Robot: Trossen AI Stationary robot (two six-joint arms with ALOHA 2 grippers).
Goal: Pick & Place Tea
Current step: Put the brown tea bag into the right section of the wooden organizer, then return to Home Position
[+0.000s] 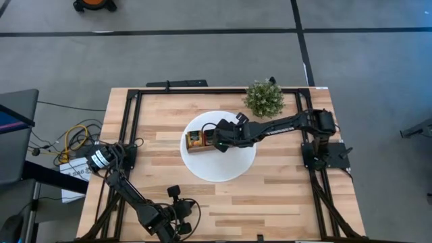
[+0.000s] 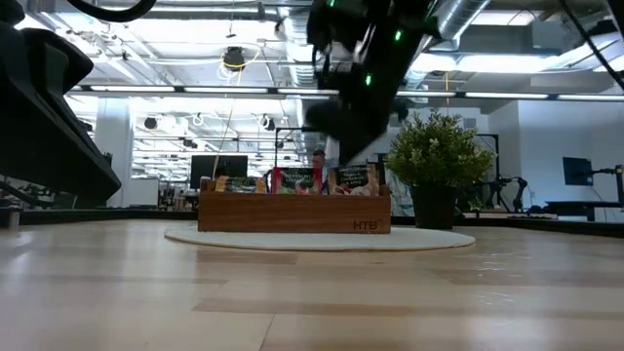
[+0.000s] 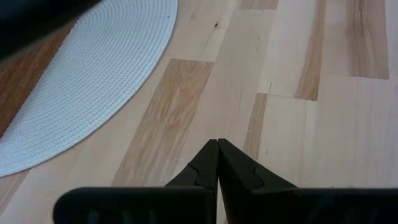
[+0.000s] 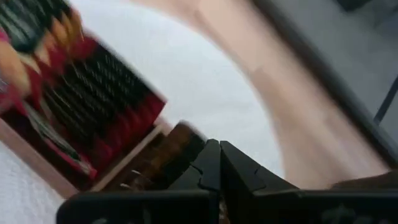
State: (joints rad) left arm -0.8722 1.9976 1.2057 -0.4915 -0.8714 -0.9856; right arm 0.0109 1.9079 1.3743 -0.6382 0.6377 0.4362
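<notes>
High view: the right gripper (image 1: pixel 217 138) hangs over the wooden box (image 1: pixel 198 141) on the white disc (image 1: pixel 229 169), its fingers together and empty; tea sachets (image 1: pixel 195 140) stand in the box. The left gripper (image 1: pixel 183 228) waits at the worktop's (image 1: pixel 283 196) near edge, fingers together. A green plant (image 1: pixel 264 98) stands beside the disc.

Low view: sachets (image 2: pixel 292 179) stick up from the box (image 2: pixel 292 212), with the right arm above.

Left wrist view: closed fingers (image 3: pixel 217 163) over bare worktop near the disc (image 3: pixel 93 68).

Right wrist view: closed fingers (image 4: pixel 217 163) just beside the box's end; red sachets (image 4: pixel 93 99) fill its middle.
</notes>
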